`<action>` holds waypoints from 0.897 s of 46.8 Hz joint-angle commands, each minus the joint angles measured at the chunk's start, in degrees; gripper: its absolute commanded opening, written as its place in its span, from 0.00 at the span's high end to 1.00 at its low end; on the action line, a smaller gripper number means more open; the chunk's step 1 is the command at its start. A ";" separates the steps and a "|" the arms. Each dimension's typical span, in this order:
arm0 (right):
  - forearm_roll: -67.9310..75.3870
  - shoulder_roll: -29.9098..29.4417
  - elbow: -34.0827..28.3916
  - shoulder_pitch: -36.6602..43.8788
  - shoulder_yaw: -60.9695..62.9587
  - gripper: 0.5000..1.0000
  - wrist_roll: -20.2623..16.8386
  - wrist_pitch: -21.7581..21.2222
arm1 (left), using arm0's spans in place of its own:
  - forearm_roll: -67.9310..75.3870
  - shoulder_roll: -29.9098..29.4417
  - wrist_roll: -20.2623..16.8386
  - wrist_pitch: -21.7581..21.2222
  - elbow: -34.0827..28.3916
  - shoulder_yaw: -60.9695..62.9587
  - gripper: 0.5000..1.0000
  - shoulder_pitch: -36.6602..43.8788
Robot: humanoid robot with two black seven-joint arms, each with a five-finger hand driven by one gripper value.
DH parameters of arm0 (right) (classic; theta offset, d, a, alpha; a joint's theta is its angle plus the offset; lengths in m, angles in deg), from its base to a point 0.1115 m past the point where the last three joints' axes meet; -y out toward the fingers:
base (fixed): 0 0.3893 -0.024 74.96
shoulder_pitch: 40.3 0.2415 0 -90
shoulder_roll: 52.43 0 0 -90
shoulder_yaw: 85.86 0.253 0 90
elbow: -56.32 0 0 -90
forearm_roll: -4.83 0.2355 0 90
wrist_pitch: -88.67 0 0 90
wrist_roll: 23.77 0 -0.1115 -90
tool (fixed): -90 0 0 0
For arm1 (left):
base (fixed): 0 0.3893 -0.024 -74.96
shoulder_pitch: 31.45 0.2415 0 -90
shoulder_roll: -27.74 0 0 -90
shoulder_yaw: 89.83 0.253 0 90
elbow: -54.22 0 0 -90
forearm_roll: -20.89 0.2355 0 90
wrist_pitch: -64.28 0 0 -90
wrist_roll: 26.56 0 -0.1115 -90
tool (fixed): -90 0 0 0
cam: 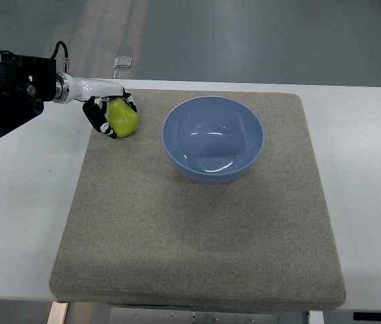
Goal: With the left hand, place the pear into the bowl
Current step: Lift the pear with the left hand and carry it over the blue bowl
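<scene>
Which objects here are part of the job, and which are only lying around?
Part of the job: pear, held in the left hand; empty blue bowl.
Only there: grey mat, white table, small pale object on the floor.

white table (369,202) bearing a square grey-beige felt mat (197,236) that covers most of its top; grey floor beyond the far edge, with a small pale square object (123,62) lying on it.

A white table (366,169) carries a grey mat (197,236) (lying flat).
</scene>
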 commanded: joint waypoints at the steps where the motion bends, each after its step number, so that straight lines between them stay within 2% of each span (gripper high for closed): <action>1: 0.00 0.00 0.01 0.00 0.02 0.15 0.00 0.00 | -0.07 -0.18 -0.01 -0.06 0.12 -0.97 1.00 -1.08; 15: 0.00 0.00 0.01 0.00 0.02 0.15 0.00 0.00 | 0.10 0.09 -0.01 0.55 0.47 -7.30 1.00 -6.53; 25: 0.00 0.00 0.01 0.00 0.02 0.15 0.00 0.00 | 0.10 1.49 -0.01 0.56 1.87 -8.97 1.00 -7.15; 42: 0.00 0.00 0.01 0.00 0.02 0.15 0.00 0.00 | -0.95 10.63 0.07 0.38 2.14 -8.97 1.00 -8.73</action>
